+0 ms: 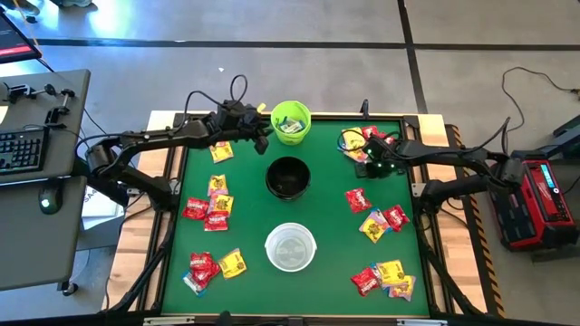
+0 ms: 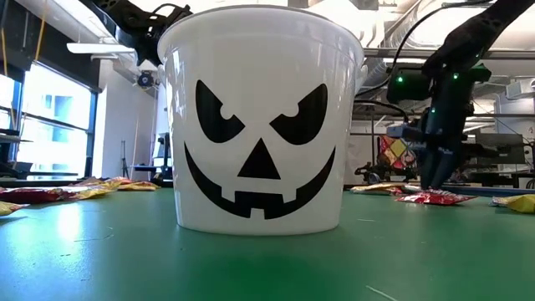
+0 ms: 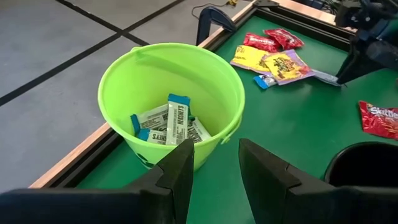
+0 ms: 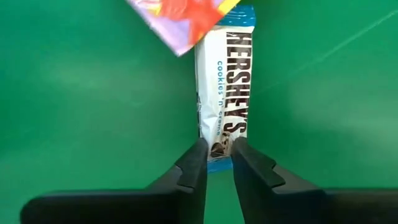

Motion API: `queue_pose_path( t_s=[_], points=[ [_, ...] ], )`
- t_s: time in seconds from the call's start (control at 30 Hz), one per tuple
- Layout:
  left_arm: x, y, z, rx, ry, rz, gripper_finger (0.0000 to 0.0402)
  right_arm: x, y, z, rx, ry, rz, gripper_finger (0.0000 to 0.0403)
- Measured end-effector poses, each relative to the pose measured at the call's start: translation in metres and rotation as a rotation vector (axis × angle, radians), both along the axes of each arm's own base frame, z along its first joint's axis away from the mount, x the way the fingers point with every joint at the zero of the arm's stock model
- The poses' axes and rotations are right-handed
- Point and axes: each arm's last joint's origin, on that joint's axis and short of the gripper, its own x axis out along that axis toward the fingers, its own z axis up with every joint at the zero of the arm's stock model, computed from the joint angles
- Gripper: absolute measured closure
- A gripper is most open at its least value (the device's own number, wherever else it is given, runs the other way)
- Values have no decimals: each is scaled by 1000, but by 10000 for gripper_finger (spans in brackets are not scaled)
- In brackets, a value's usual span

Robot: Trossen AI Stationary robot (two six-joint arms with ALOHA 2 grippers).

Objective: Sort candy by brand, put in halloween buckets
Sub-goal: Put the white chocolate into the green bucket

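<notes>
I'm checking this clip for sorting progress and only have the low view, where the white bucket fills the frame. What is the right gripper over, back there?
Observer: The right gripper is down over one end of a Hershey's bar lying on the mat.
Operator: Is anything sorted yet?
Observer: Yes, the green bucket holds several Hershey's bars.
Operator: And the left arm?
Observer: The left gripper hovers beside that bucket, jaws open and empty.
</notes>
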Motion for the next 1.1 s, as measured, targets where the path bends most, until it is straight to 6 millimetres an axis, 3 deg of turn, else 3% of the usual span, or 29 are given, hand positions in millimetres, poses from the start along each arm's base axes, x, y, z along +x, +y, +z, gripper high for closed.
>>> queue_pose_path(
  t_s=[0.37,0.73,0.93,1.1],
  points=[
    [5,-9,0,0,0,-35,282,10,-1,4,58,-161,56,401],
    [8,-14,0,0,0,-52,282,16,-3,8,29,-238,119,403],
    [8,-14,0,0,0,-52,282,14,-1,21,-31,-310,189,403],
    [8,-14,0,-1,0,-52,282,14,9,22,-117,-224,316,381]
  ],
)
